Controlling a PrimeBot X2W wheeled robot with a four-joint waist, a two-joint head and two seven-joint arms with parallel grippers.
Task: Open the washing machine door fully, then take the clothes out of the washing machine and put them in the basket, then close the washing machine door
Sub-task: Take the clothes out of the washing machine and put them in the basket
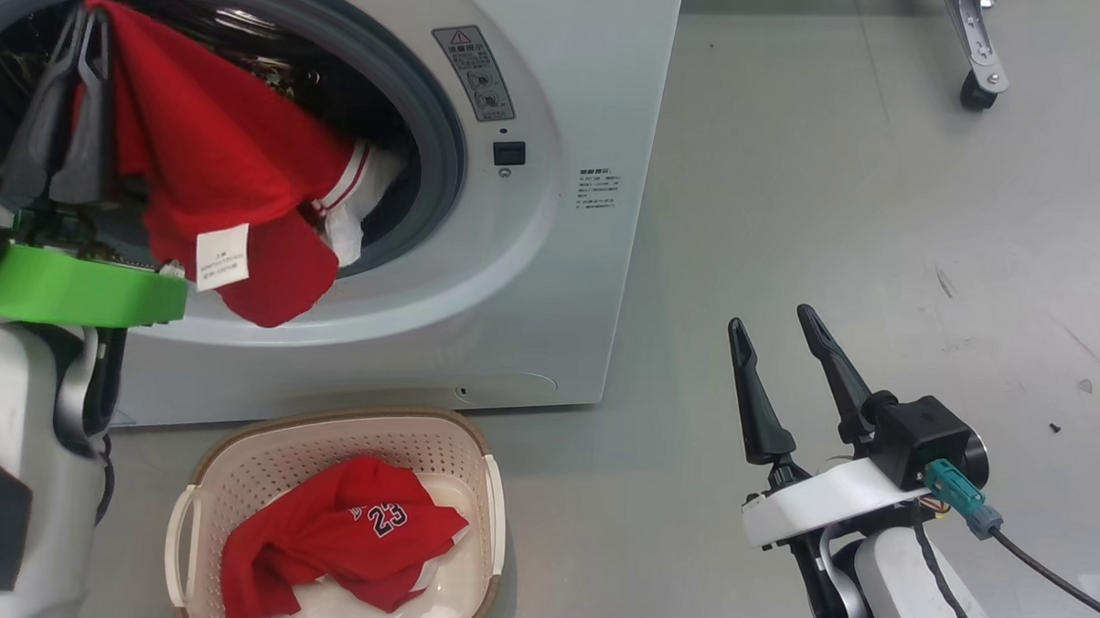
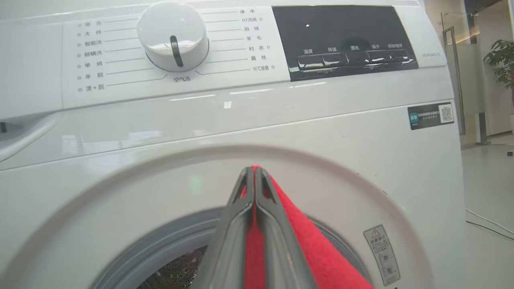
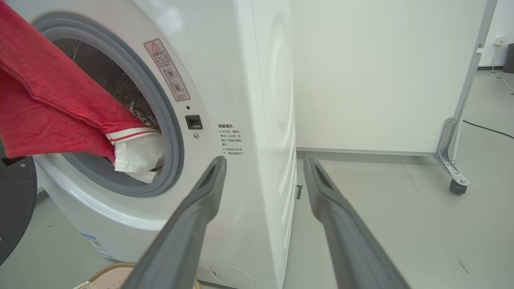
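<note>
The white washing machine point(image 1: 557, 117) stands at the upper left, its grey-gasketed opening uncovered; the washing machine door stands open, partly in view at the left edge of the right wrist view. My left gripper point(image 1: 89, 18) is raised at the top of the opening and shut on a red garment point(image 1: 217, 151) of the clothes, which hangs half out of the drum with its white tag showing. In the left wrist view the closed left gripper point(image 2: 253, 168) pinches red cloth point(image 2: 321, 257). Below the opening sits the cream basket point(image 1: 327, 417) holding a red jersey numbered 23 point(image 1: 359, 531). My right gripper point(image 1: 769, 318) stands open over the floor to the right, with nothing between its fingers.
A caster of a wheeled frame point(image 1: 979, 82) stands at the far right, carrying a white partition panel point(image 3: 381, 72) behind the machine. Grey floor point(image 1: 837, 218) spreads right of the machine. The machine's control dial point(image 2: 172, 36) is above the opening.
</note>
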